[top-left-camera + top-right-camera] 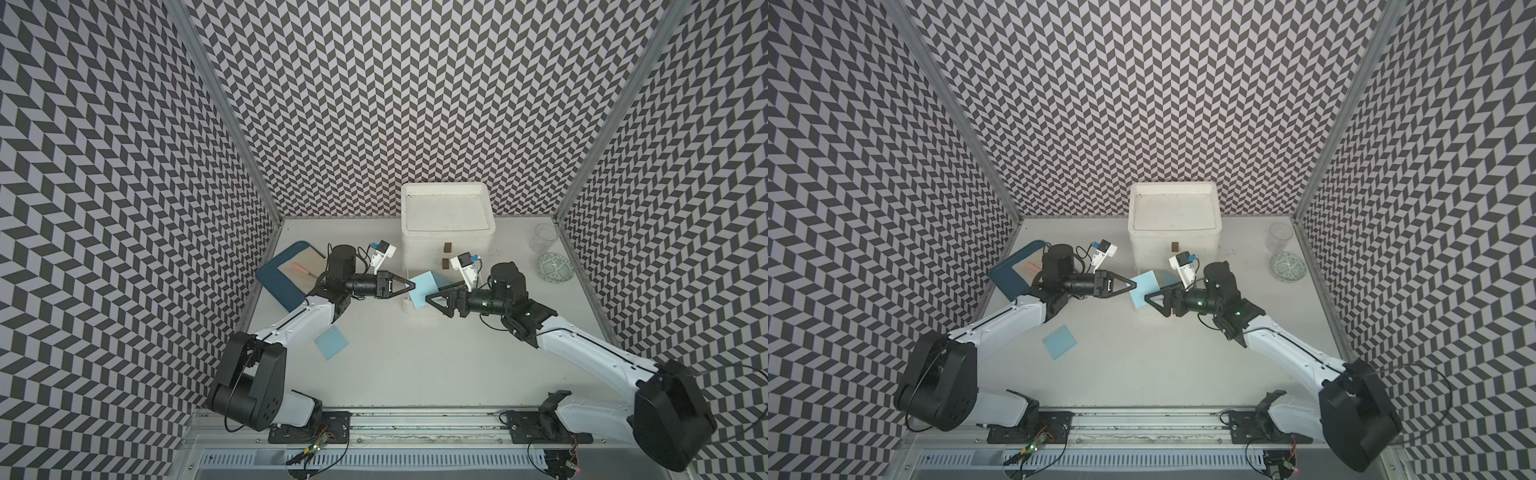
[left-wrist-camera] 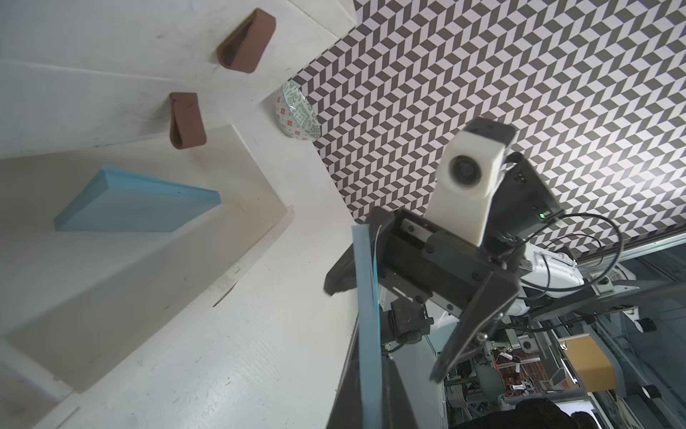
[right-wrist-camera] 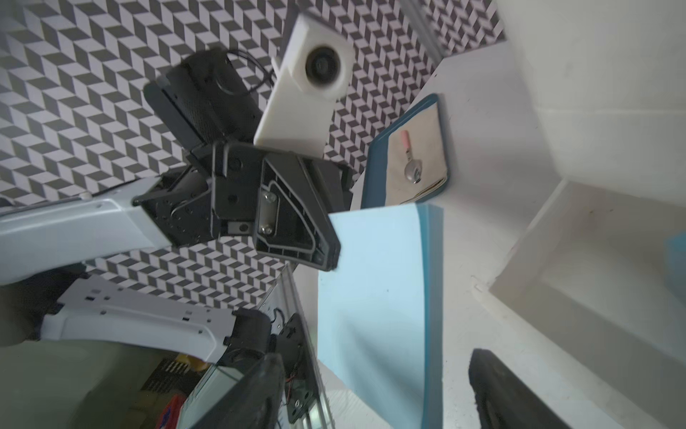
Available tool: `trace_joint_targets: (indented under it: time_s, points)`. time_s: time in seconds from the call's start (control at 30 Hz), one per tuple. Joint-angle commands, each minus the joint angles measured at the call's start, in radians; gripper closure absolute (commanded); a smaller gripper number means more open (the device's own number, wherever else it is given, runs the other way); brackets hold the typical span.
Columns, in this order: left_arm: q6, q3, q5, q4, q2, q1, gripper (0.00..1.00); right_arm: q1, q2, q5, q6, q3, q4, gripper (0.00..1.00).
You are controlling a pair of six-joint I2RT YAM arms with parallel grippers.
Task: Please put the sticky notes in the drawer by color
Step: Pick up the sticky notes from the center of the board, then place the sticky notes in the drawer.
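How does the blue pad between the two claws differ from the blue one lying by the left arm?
The held blue pad is up in the air and tilted; the loose blue pad lies flat on the table. The held blue pad is pinched by the left gripper, close to the open drawer; the loose blue pad is touched by nothing and sits farther from it. Both are pale blue squares.

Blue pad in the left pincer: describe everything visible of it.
Pale blue square sticky-note pad, a thick paper stack with darker blue edges. Held tilted, near the open bottom drawer. The shut left pincer clamps one side; the open right pincer straddles the opposite side, contact unclear.
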Motion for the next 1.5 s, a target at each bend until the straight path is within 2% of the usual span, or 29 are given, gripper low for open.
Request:
trace_joint_targets:
  time_s: [0.0,0.17,0.3,0.5,0.53,0.63,0.67,0.83,0.87,1.03,1.13,1.33,1.47]
  points:
    - [-0.003,0.043,0.068,0.048,-0.006,-0.005,0.97,-0.009,0.016,-0.113,0.006,0.011,0.068,0.18]
    - [0.003,0.038,0.096,0.048,-0.012,-0.007,0.97,-0.04,0.016,-0.185,0.057,-0.015,0.152,0.22]
    - [0.011,0.035,0.101,0.04,0.006,-0.007,0.97,-0.043,0.006,-0.214,0.057,-0.01,0.16,0.36]
    - [0.034,0.046,0.099,0.006,0.034,-0.006,0.96,-0.076,-0.02,-0.205,0.057,-0.025,0.151,0.67]
    - [0.049,0.053,0.098,-0.011,0.041,-0.005,0.96,-0.083,-0.021,-0.203,0.059,-0.029,0.15,0.75]
    - [0.122,0.079,0.076,-0.105,0.053,-0.001,0.86,-0.1,-0.027,-0.171,0.065,-0.042,0.145,0.93]
    - [0.16,0.091,0.058,-0.154,0.054,0.003,0.84,-0.105,-0.029,-0.142,0.066,-0.044,0.134,0.95]
    - [0.324,0.145,-0.093,-0.376,0.05,0.039,0.6,-0.116,-0.038,0.075,0.029,-0.031,0.036,0.98]
    - [0.366,0.149,-0.127,-0.403,0.046,0.049,0.58,-0.116,-0.037,0.133,0.018,-0.025,0.012,0.98]
    - [0.47,0.149,-0.279,-0.51,0.03,0.07,0.57,-0.117,-0.025,0.398,-0.03,-0.009,-0.03,0.97]
    - [0.498,0.132,-0.34,-0.531,0.027,0.07,0.56,-0.117,-0.011,0.513,-0.059,-0.004,-0.027,0.97]
    - [0.493,0.113,-0.349,-0.523,0.014,0.07,0.56,-0.116,0.044,0.637,-0.108,0.012,-0.022,0.97]
    - [0.491,0.103,-0.345,-0.517,0.009,0.07,0.56,-0.116,0.088,0.674,-0.134,0.019,-0.032,0.97]
